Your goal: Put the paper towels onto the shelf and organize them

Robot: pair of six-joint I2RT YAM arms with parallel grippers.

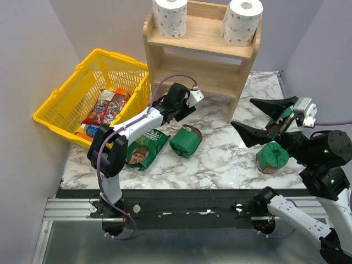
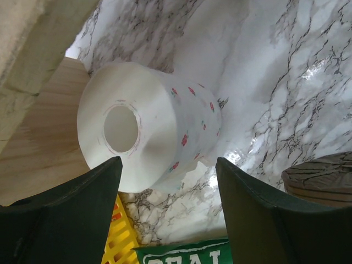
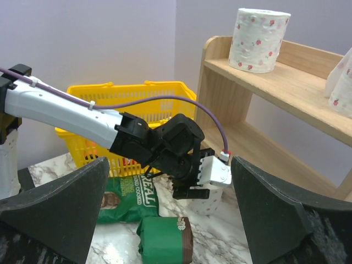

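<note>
Two paper towels [image 1: 170, 17] [image 1: 242, 21] stand atop the shelf [image 1: 203, 36]; I see the third roll [image 2: 148, 126] standing on the worktop [image 1: 220, 154] at its foot, before my spread left fingers [image 2: 82, 209]; right fingers [image 3: 60, 209] spread, empty

Bright, even light; glare on marble, near tool fingers blurred.

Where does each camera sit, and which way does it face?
Top external: above and behind, looking down at table, shelf, yellow basket; left arm and right arm show.
Left wrist: on left arm, facing a paper roll beside the shelf; own open end effector shows.
Right wrist: on right arm, facing the left arm and shelf; own fingers show.
Shared: all see the shelf.
</note>
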